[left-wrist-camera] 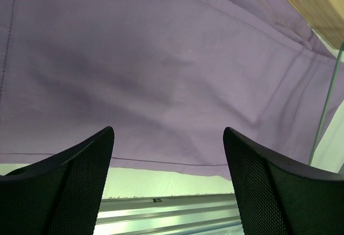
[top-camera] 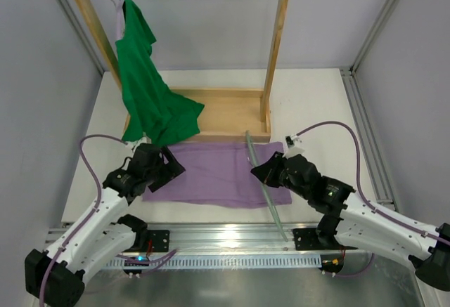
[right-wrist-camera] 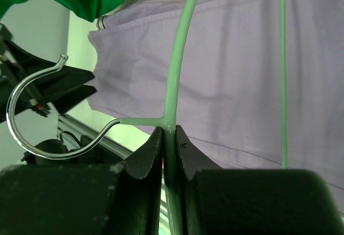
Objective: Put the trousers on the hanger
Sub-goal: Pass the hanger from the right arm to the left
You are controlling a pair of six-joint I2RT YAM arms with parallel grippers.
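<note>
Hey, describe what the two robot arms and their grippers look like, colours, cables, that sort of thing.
The left arm and right arm have white shells with black joints and bases. A thin purple cable loops along each. The left gripper and right gripper are black with broad tapering fingers; the left's show a fine mesh texture.

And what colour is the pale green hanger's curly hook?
The curved metal hook is shiny silver; the right wrist view shows it best.
</note>
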